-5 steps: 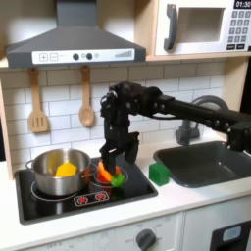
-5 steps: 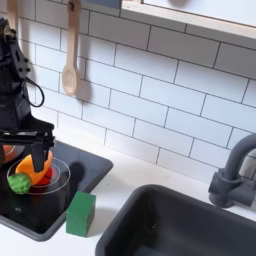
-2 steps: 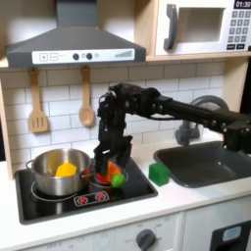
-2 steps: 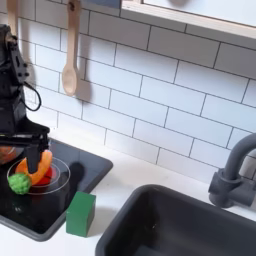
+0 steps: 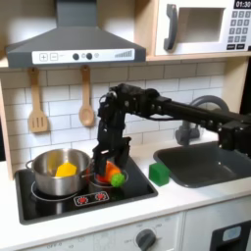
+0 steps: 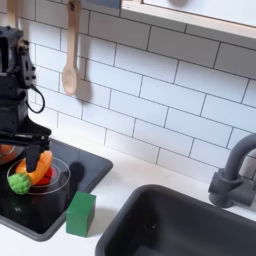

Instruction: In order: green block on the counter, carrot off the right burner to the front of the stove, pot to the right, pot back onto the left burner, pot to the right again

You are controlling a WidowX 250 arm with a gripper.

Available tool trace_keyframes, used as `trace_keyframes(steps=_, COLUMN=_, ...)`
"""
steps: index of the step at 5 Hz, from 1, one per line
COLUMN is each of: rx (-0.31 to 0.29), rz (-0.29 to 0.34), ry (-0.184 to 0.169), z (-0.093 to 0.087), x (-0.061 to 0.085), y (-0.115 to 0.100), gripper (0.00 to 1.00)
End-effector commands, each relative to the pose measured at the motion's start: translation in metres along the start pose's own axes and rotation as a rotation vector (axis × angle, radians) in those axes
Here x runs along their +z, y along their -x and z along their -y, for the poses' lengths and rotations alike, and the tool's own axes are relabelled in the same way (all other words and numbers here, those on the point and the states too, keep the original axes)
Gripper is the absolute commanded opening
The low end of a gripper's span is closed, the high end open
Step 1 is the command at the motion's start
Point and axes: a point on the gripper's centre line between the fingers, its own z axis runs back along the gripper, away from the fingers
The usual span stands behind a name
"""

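A stubby orange carrot (image 5: 113,174) (image 6: 40,172) with a light green end lies on the right burner of the black stove (image 5: 59,201) (image 6: 75,172). My gripper (image 5: 104,164) (image 6: 28,160) is low over that burner with its fingers spread, open, one dark finger (image 6: 33,158) standing in front of the carrot. In the first exterior view the carrot shows between the fingers. The small dark green block (image 5: 158,174) (image 6: 81,213) stands on the off-white counter (image 5: 181,193) (image 6: 135,195) beside the stove. The steel pot (image 5: 57,175) sits on the left burner with a yellow piece inside.
A dark sink (image 5: 211,162) (image 6: 190,225) with a grey tap (image 6: 232,175) lies at the right of both exterior views. Wooden utensils (image 5: 37,103) (image 6: 69,60) hang on the tiled wall. The counter's front edge runs close below the stove.
My gripper has shifted a little toward the first exterior view's left, nearer the pot, uncovering more of the carrot. Carrot, pot and green block have stayed put.
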Motion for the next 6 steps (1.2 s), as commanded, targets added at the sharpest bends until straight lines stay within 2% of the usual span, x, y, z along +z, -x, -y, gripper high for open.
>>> trace_keyframes(steps=1, rx=-0.008, rz=-0.013, ry=0.046, z=0.007, x=-0.001, y=0.001, gripper=1.00)
trace_keyframes(steps=2, rx=-0.024, rz=-0.018, ry=0.065, z=0.014, x=-0.001, y=0.003, gripper=1.00)
trace_keyframes(steps=4, rx=-0.011, rz=-0.012, ry=0.057, z=0.012, x=-0.002, y=0.000, gripper=1.00)
trace_keyframes(steps=6, rx=-0.021, rz=-0.018, ry=0.056, z=0.017, x=-0.007, y=-0.001, gripper=1.00)
